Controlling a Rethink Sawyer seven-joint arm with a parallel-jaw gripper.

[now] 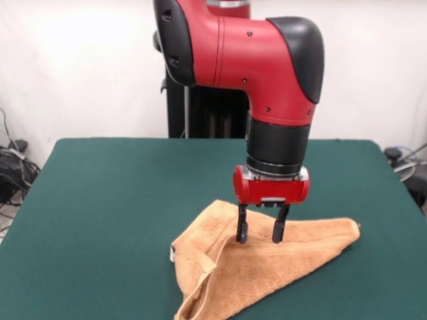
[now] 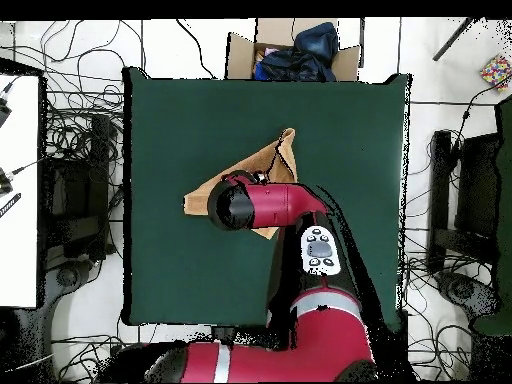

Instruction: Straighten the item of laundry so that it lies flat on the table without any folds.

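Observation:
The orange-tan towel (image 1: 267, 267) lies folded into a rough triangle on the near part of the green table (image 1: 120, 193), with a doubled edge running to the front and a small white tag (image 1: 172, 254) at its left corner. My gripper (image 1: 260, 239) points straight down over the towel's upper middle. Its two black fingers stand apart, and their tips are at the cloth's surface. I see nothing pinched between them. In the overhead view the towel (image 2: 268, 165) shows partly, on the table (image 2: 180, 120). The arm hides the rest of it and the gripper.
A cardboard box (image 2: 240, 52) with dark blue cloth stands beyond the table's far edge in the overhead view. Cables lie on the floor all round (image 2: 75, 120). A white table (image 2: 20, 190) stands at the left. Wide green table surface lies to both sides of the towel.

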